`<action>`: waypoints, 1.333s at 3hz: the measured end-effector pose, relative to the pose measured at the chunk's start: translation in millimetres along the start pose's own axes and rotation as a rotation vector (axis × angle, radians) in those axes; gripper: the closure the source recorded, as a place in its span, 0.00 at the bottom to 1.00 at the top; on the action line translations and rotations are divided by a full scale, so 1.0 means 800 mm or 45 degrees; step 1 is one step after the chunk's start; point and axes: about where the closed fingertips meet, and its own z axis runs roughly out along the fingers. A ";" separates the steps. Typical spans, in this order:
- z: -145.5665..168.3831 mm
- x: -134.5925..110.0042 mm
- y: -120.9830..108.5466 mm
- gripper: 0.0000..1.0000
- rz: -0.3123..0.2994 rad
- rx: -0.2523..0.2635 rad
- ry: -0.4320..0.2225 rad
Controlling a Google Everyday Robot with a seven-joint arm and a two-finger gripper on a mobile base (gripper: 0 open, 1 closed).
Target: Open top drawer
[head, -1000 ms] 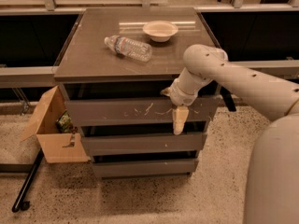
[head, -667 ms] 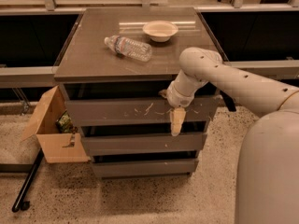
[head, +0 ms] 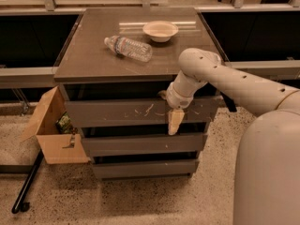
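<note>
The top drawer is the wide grey handleless front just under the cabinet top, with whitish scratches across its middle. It stands a little out from the cabinet, with a dark gap above it. My gripper hangs from the white arm against the right part of that front, one cream finger pointing down over the drawer's lower edge. Two narrower grey drawers sit below it.
On the cabinet top lie a clear plastic bottle on its side and a cream bowl. An open cardboard box stands on the floor left of the cabinet, beside a black pole. Dark shelving runs behind.
The gripper and wrist have shifted slightly left along the top drawer front. The drawer itself shows no clear movement.
</note>
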 end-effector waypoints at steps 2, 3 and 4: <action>-0.033 -0.008 0.038 0.64 -0.003 0.034 -0.067; -0.051 -0.010 0.054 0.88 -0.011 0.047 -0.104; -0.052 -0.011 0.056 0.93 -0.012 0.048 -0.108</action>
